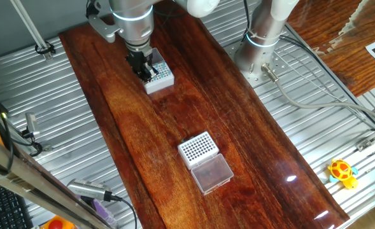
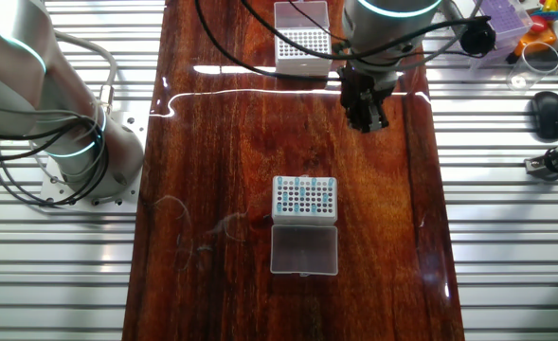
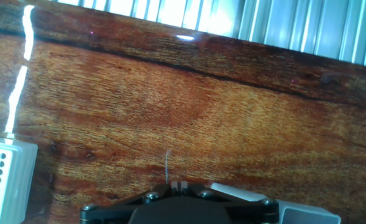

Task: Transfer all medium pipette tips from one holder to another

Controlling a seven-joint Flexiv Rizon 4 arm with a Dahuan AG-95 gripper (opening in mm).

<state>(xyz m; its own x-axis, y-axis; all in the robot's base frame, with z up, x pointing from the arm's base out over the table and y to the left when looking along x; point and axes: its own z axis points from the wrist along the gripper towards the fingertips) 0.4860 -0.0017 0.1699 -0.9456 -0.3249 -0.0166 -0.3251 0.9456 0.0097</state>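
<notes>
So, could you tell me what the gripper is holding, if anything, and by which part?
Seemingly one pipette tip, pinched by its base between the fingers; only a thin pale sliver shows, so it is uncertain.

A long brown wood counter [image 1: 238,127] shines under bright light. Ribbed grey metal [image 2: 515,246] lies on both sides of it. A yellow toy [image 1: 342,172] sits on the metal. A black mouse [image 2: 547,114] rests near some cables [image 1: 314,102].

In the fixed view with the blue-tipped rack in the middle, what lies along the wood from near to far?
Clear lid → rack holding teal tips → gripper → far rack with dark holes.
</notes>
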